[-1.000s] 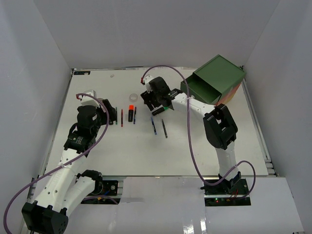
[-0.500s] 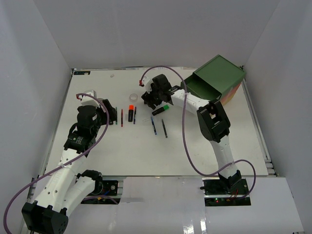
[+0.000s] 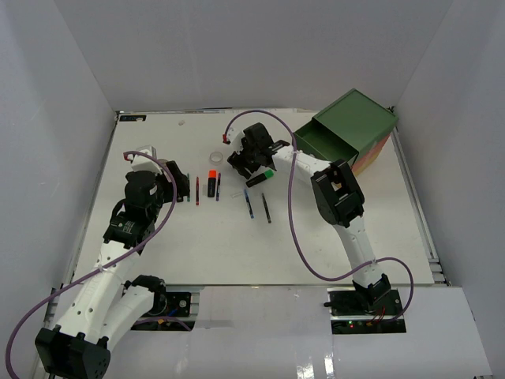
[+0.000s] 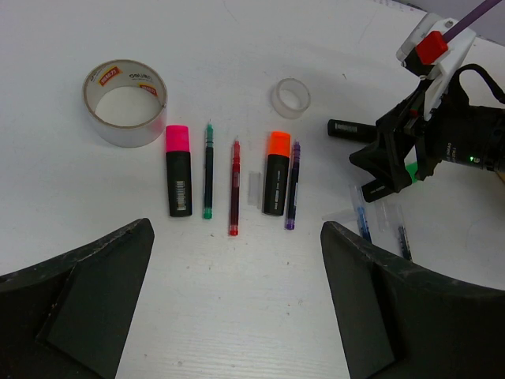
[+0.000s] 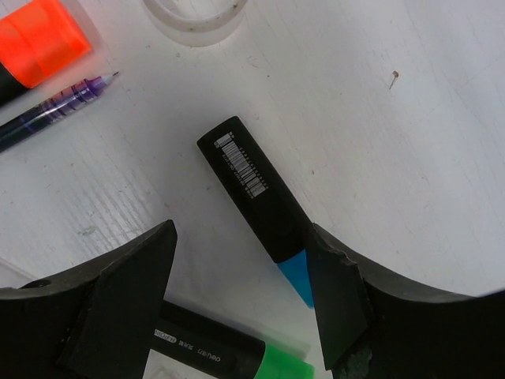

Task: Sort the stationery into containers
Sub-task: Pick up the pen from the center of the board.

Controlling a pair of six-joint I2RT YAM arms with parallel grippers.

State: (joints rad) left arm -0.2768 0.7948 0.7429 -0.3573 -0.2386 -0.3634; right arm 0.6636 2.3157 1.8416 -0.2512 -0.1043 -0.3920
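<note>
While my right gripper straddles the blue-capped marker at lower centre, jaws spread, its cap seemingly brushing one finger, my left gripper gapes wide and empty.

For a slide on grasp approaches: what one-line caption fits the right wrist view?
Right tool open around a blue-capped black marker, a green-capped marker lying close by.
</note>
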